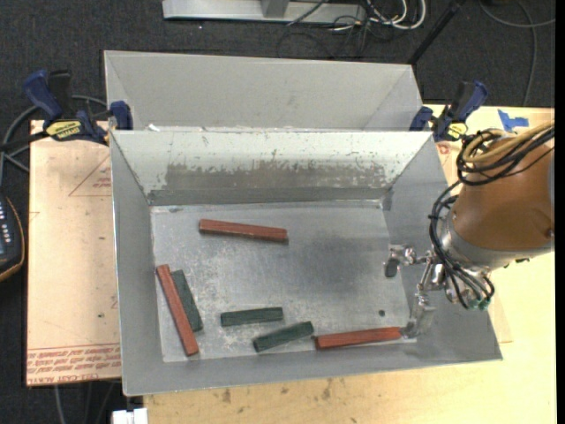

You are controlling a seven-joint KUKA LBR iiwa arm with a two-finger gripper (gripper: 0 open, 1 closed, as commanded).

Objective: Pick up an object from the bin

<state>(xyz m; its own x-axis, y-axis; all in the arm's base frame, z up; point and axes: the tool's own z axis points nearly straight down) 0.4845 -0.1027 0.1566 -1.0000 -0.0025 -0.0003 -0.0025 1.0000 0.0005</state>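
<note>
We see the gripper (413, 323) low at the front right of the bin (265, 179), just by the right end of a red stick (357, 337). We can't make out if it is apart or together.

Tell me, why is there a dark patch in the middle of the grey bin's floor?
Camera view: that dim patch on the floor of the grey metal bin looks like a soft shadow, maybe from the arm, whose gripper hangs right of it; the sloped back wall shows some glare.
</note>
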